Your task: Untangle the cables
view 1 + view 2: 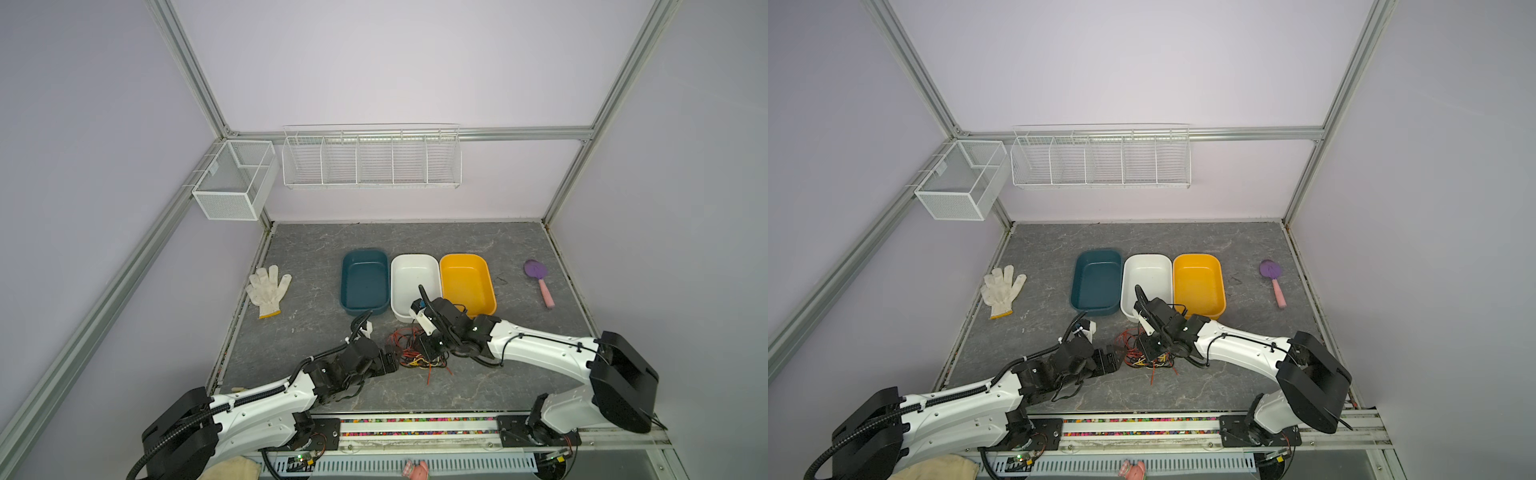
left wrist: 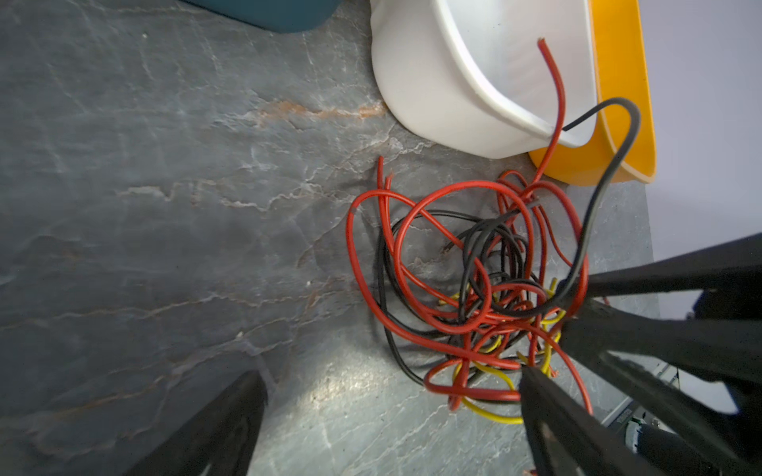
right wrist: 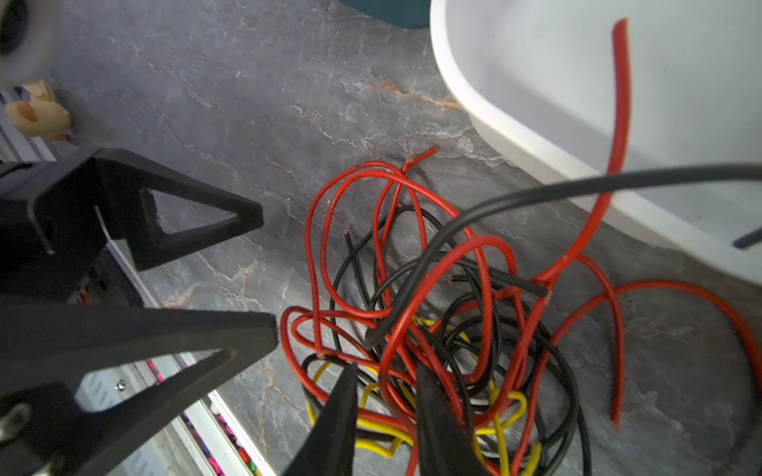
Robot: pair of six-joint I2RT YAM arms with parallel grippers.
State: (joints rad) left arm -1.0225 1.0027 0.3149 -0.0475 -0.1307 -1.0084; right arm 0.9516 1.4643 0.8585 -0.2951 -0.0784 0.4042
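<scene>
Toward the front of the grey table (image 1: 316, 266), just before the white bin (image 1: 413, 282) and the yellow bin (image 1: 465, 278), the cables (image 1: 409, 353) are seen lying as one knotted heap of red, black and yellow strands, between the two arms. Left gripper (image 2: 387, 379) noted spread wide, nothing held, one finger at the heap's edge. Right gripper (image 3: 387, 387) is set down into the heap, jaws drawn narrow with red and yellow strands in the gap; whether anything is actually pinched cannot be told. One red end and one black strand are seen standing up out of the heap toward the white bin. Risks judged: several strands are likely to be caught at once, so that on a pull the whole heap would be lifted or dragged as a clump and the loops drawn tighter. With nothing pinned by the left gripper, no counter-hold is given. The upright ends could be hooked on the bin rim, and the light bins shifted by a sideways haul. Under a slack grip the thin strands could be lost from the jaws
</scene>
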